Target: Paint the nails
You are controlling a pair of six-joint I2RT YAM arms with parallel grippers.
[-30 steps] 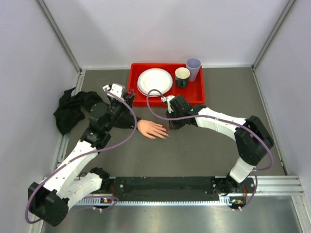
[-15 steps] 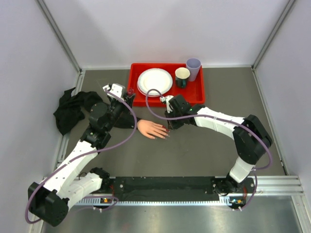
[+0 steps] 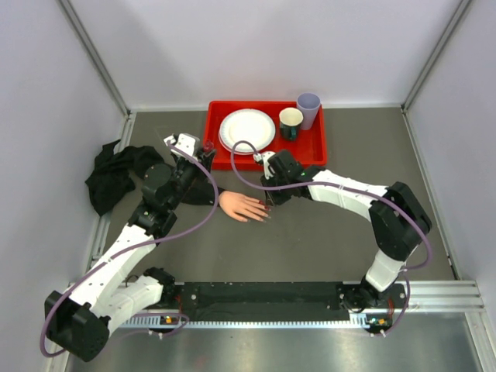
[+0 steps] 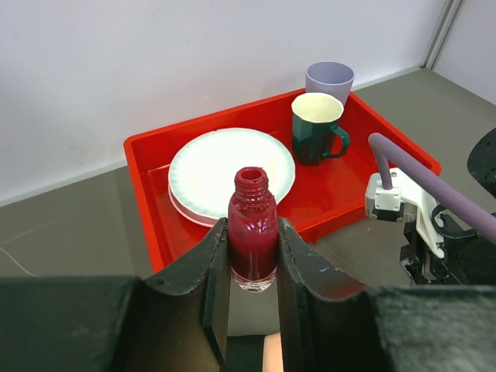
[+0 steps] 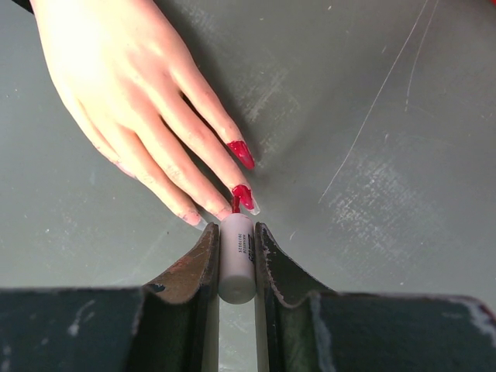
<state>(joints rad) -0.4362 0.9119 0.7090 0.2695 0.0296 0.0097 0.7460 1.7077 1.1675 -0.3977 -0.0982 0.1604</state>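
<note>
A pale mannequin hand (image 3: 242, 206) with a black sleeve lies flat on the table, fingers pointing right. In the right wrist view two of its nails (image 5: 242, 153) are painted red, and the nail (image 5: 194, 221) further left looks bare. My right gripper (image 5: 236, 232) is shut on the pale brush cap (image 5: 236, 260). The cap's red brush tip touches the painted nail (image 5: 246, 198) just ahead of it. My left gripper (image 4: 253, 229) is shut on an open bottle of dark red polish (image 4: 253, 240), held upright above the sleeve and near the tray.
A red tray (image 3: 310, 151) at the back holds white plates (image 3: 246, 129), a green mug (image 3: 291, 122) and a lilac cup (image 3: 308, 108). A black cloth (image 3: 112, 174) lies crumpled at the left edge. Both wrists crowd the hand from either side.
My right wrist has edged slightly left toward the fingertips. The left arm and its bottle have not moved.
</note>
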